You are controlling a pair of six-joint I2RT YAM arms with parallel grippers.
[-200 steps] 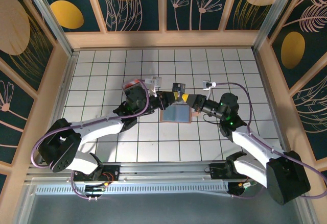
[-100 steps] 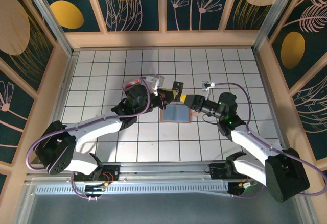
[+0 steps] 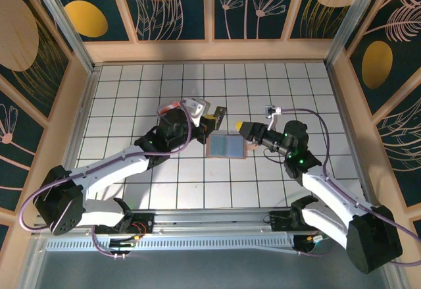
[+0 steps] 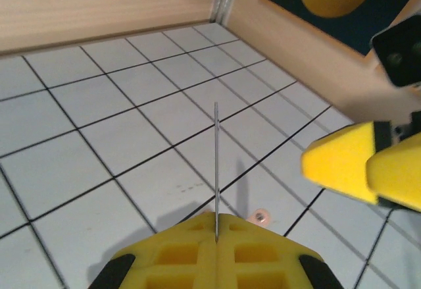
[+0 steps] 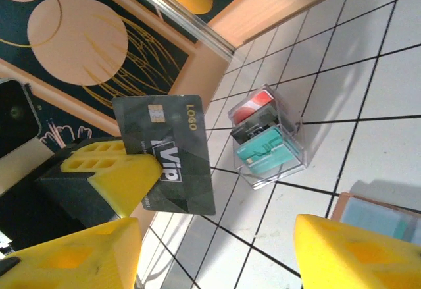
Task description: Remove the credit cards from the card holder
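A dark grey credit card point(image 5: 168, 154) marked VIP stands upright off the table, pinched at one end by my left gripper point(image 3: 209, 118). The left wrist view has this card point(image 4: 216, 164) edge-on as a thin line, with my left gripper point(image 4: 216, 222) shut on its lower end. My right gripper point(image 3: 243, 128) hangs open just right of the card, apart from it, with nothing between its fingers point(image 5: 355, 256). The tan card holder point(image 3: 227, 146) lies open on the tiles below both grippers, grey-blue inside up; its corner point(image 5: 385, 216) is in the right wrist view.
A clear plastic box point(image 5: 268, 141) with teal, black and red cards in it stands on the tiles behind the left gripper, also seen as the box point(image 3: 170, 110) from above. Wooden walls point(image 3: 210, 51) ring the white tiled floor.
My right gripper has opened and let go of the dark card. The left gripper has closed on the card and carried it slightly left.
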